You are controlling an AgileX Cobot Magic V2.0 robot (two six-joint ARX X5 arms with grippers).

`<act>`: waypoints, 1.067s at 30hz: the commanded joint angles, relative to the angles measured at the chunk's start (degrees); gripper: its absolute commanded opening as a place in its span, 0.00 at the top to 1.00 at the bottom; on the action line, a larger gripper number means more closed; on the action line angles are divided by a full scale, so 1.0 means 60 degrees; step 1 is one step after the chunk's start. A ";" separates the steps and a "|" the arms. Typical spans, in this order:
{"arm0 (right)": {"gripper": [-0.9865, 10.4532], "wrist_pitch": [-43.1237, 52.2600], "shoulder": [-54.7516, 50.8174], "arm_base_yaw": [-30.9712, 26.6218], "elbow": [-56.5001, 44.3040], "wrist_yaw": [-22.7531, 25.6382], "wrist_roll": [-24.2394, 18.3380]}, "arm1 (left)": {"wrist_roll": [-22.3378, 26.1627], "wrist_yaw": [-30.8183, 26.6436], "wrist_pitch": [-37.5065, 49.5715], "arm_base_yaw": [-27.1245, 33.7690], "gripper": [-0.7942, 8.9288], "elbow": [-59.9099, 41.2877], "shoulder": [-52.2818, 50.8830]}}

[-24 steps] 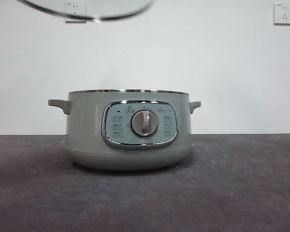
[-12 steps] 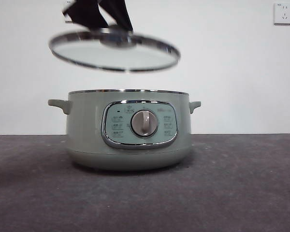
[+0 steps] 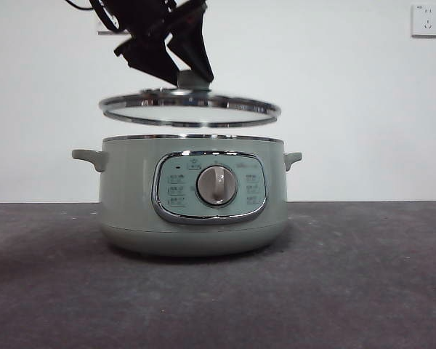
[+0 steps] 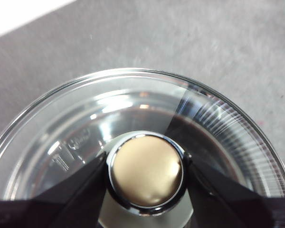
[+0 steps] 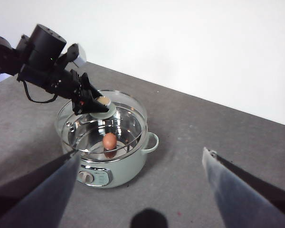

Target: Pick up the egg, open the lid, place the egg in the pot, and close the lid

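Observation:
The sage-green pot (image 3: 192,196) stands mid-table with its dial facing the front camera. My left gripper (image 3: 191,75) is shut on the pale green knob (image 4: 146,172) of the glass lid (image 3: 189,109) and holds the lid level a little above the pot's rim. The right wrist view shows the lid (image 5: 104,124) over the pot (image 5: 107,164), with the brown egg (image 5: 109,141) lying inside on the pot's floor. My right gripper (image 5: 140,183) is open and empty, high above the table in front of the pot.
The dark grey table (image 3: 363,276) stretches around the pot. A white wall with a socket (image 3: 426,19) stands behind. The left arm (image 5: 35,59) reaches in over the pot's left side.
The lid has come down from the top of the front view to just above the pot's rim and has levelled out. The pot has not moved.

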 commanded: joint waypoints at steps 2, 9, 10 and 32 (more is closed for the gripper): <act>0.53 -0.0219 -0.0036 0.0004 -0.0098 0.0015 0.0106 | 0.0106 0.0098 0.0448 -0.0051 0.93 0.0084 0.0124; 0.53 -0.0219 -0.0033 0.0004 -0.0295 0.0018 0.0098 | 0.0029 0.0098 0.0517 -0.0062 0.93 0.0084 0.0470; 0.53 -0.0219 -0.0033 0.0004 -0.0321 0.0018 0.0102 | 0.0029 0.0091 0.0499 -0.0062 0.93 0.0084 0.0488; 0.53 -0.0219 -0.0033 0.0004 -0.0583 0.0164 0.0069 | 0.0066 -0.0146 -0.0084 -0.0069 0.93 0.0066 0.0550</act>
